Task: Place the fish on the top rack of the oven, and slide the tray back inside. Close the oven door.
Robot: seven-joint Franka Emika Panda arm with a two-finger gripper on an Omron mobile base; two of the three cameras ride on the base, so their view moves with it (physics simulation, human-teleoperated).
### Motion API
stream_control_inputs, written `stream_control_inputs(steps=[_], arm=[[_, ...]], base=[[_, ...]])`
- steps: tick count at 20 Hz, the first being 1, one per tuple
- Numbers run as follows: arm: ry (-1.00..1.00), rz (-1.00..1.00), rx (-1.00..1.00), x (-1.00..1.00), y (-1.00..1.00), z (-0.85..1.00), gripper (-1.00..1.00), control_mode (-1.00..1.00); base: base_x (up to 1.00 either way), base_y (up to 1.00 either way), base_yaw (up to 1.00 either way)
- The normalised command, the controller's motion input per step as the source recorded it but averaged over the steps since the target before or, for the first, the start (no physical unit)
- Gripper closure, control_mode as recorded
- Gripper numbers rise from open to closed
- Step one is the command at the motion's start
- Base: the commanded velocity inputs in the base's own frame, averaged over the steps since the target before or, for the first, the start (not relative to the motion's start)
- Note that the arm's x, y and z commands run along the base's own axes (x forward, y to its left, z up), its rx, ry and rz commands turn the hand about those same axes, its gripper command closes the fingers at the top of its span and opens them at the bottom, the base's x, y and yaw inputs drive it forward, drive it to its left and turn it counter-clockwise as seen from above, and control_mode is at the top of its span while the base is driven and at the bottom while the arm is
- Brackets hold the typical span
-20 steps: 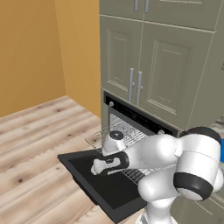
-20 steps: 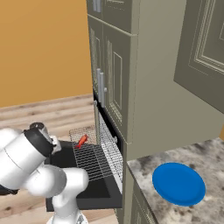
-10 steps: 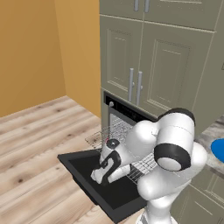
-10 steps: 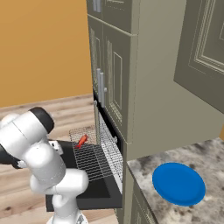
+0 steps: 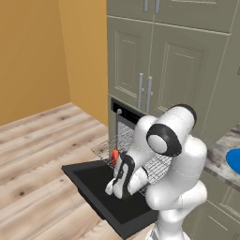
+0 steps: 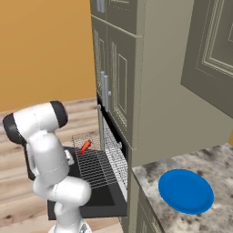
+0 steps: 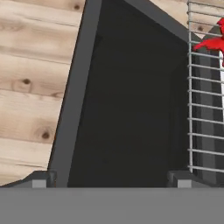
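Since the fish (image 6: 85, 146) already lies on the pulled-out top rack (image 6: 98, 166), above the lowered oven door (image 5: 101, 187), the placing looks done. Gripper (image 7: 113, 178) hangs low over the door, jaws spread fully wide, holding nothing, probably repositioning to push the rack in. Rack sticks out of the oven (image 6: 113, 145) so the fish could be dropped on easily.

Bright even rendered light, soft shadows (slightly blurry), no glare
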Motion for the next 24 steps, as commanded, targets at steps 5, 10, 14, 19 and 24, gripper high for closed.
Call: stream_control_inputs(steps=[5,10,14,19,24], arm=[[0.0,0.0,-0.09,0.35,0.02,-0.5,-1.0,-1.0],[0.0,0.0,-0.12,0.36,0.16,-0.61,-1.0,-1.0],[-0.02,0.0,-0.15,0.14,0.32,-0.8,-1.0,-1.0],[-0.09,0.0,-0.17,-0.08,0.64,-0.89,-1.0,-1.0],[-0.12,0.0,-0.13,-0.09,0.74,-0.74,-1.0,-1.0]], base=[[0.0,0.0,0.0],[0.0,0.0,0.0],[0.0,0.0,0.0],[0.0,0.0,0.0],[0.0,0.0,0.0]])
